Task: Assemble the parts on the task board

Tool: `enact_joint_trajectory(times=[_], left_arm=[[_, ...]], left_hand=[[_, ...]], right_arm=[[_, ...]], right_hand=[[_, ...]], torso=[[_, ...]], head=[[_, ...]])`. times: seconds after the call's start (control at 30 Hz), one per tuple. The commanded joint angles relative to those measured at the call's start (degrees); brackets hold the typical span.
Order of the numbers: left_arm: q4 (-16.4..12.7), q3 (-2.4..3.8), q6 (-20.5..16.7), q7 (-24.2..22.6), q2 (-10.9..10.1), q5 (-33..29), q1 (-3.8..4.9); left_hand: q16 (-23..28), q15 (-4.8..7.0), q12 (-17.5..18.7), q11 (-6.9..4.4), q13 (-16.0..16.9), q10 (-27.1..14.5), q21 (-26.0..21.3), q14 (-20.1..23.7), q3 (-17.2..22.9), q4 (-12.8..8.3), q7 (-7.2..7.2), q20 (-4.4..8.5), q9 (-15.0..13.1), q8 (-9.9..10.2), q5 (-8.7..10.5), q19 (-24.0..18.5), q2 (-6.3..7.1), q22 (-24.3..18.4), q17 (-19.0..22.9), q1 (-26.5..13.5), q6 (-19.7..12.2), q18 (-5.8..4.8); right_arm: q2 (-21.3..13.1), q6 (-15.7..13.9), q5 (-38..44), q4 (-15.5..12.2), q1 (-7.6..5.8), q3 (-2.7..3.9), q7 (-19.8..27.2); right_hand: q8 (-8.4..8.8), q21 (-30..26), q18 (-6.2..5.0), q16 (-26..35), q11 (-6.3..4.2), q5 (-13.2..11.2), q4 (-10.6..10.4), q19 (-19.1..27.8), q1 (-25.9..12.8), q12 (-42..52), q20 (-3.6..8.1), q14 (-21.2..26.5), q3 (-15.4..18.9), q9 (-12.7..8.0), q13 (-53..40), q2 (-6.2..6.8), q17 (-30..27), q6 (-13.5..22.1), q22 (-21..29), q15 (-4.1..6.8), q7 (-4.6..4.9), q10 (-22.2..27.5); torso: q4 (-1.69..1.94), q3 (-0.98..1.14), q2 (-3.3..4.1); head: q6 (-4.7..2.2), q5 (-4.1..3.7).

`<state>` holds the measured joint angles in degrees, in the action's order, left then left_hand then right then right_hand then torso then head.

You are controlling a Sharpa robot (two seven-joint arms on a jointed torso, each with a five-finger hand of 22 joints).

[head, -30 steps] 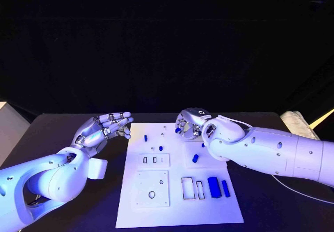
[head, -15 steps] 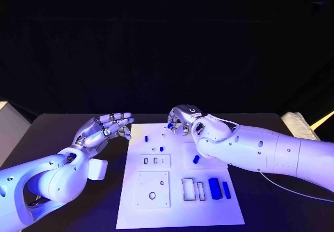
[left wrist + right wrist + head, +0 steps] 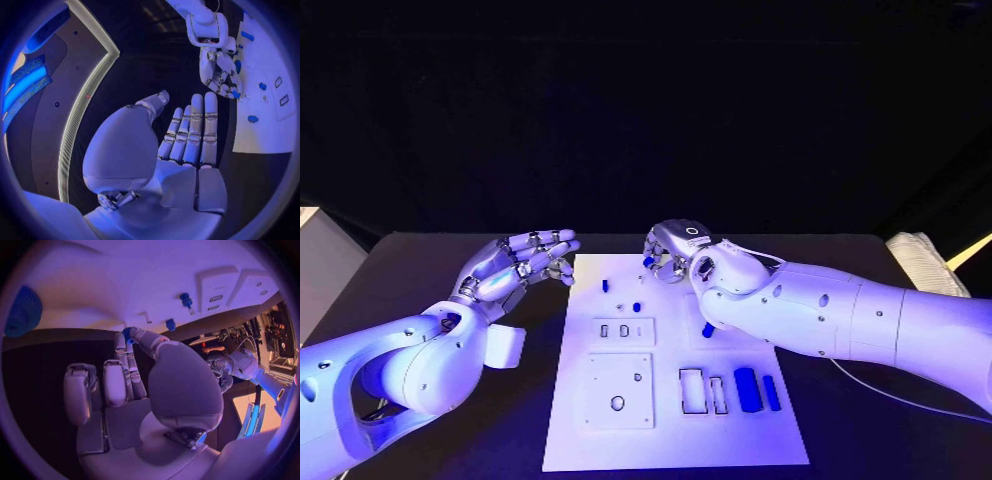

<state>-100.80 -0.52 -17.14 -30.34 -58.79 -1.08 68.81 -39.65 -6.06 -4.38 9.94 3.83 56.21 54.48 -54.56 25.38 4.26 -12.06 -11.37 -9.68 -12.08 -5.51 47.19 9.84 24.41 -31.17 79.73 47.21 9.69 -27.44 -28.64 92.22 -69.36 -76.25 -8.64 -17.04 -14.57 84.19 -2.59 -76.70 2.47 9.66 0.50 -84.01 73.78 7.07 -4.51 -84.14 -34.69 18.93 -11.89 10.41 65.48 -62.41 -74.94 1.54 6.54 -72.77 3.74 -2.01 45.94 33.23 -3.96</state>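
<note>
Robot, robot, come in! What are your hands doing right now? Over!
Right hand pinching small blue part over task board. Left hand open, beside board. Nothing in the way.

The head camera looks down at an angle on the flat white rectangular task board (image 3: pixel 672 400). Each wrist camera sits close behind its own silver hand, and both catch the board's far end (image 3: pixel 265 125) (image 3: pixel 156 285).

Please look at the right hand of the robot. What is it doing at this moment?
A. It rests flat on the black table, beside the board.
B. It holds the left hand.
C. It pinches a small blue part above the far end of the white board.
C: the right hand pinches a small blue part in its fingertips over the far end of the task board.
</note>
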Motion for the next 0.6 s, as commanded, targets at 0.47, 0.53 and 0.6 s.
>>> enact_joint_trajectory(times=[0.47, 0.53, 0.6], left_arm=[[-0.4, 0.05, 1.1, -0.1, -0.3, 0.0, 0.44], [-0.4, 0.05, 1.1, -0.1, -0.3, 0.0, 0.47], [-0.4, 0.05, 1.1, -0.1, -0.3, 0.0, 0.51]], left_hand=[[-0.2, -0.06, 0.2, 0.2, 0.0, -0.3, 0.3, 0.5, 0.5, 0.0, -1.51, -0.12, 0.1, 0.2, 0.04, -0.5, -0.45, 0.1, -0.1, 0.2, -0.5, 0.78], [-0.2, -0.06, 0.2, 0.2, 0.0, -0.3, 0.3, 0.5, 0.5, 0.0, -1.51, -0.12, 0.1, 0.2, 0.04, -0.5, -0.45, 0.1, -0.1, 0.2, -0.5, 0.78], [-0.2, -0.06, 0.2, 0.2, 0.0, -0.3, 0.3, 0.5, 0.5, 0.0, -1.51, -0.12, 0.1, 0.2, 0.04, -0.5, -0.45, 0.1, -0.1, 0.2, -0.5, 0.78]], right_arm=[[1.3, 1.6, 0.2, 2.5, 0.44, 0.02, 0.2], [1.3, 1.5, 0.3, 2.5, 0.45, 0.02, 0.2], [1.4, 1.2, 0.3, 2.5, 0.45, 0.03, 0.2]], right_hand=[[-0.56, 0.1, 0.67, -0.3, 0.23, -0.1, 0.2, -2.1, 0.8, -0.1, 0.32, -1.4, 0.1, 4.2, 0.0, -0.56, -0.1, 0.2, -6.3, 0.2, 0.07, 0.0], [-0.56, 0.1, 0.67, -0.3, 0.23, -0.1, 0.2, -2.1, 0.8, -0.1, 0.32, -1.4, 0.1, 4.2, 0.0, -0.56, -0.1, 0.2, -6.3, 0.2, 0.07, 0.0], [-0.56, 0.1, 0.67, -0.3, 0.23, -0.1, 0.2, -2.1, 0.8, -0.1, 0.32, -1.4, 0.1, 4.2, 0.0, -0.56, -0.1, 0.2, -6.3, 0.2, 0.07, 0.0]], torso=[[-0.06, -0.09, 0.06], [-0.02, -0.06, 0.05], [0.0, -0.06, 0.06]], head=[[0.23, 0.65], [0.19, 0.69], [0.15, 0.73]])
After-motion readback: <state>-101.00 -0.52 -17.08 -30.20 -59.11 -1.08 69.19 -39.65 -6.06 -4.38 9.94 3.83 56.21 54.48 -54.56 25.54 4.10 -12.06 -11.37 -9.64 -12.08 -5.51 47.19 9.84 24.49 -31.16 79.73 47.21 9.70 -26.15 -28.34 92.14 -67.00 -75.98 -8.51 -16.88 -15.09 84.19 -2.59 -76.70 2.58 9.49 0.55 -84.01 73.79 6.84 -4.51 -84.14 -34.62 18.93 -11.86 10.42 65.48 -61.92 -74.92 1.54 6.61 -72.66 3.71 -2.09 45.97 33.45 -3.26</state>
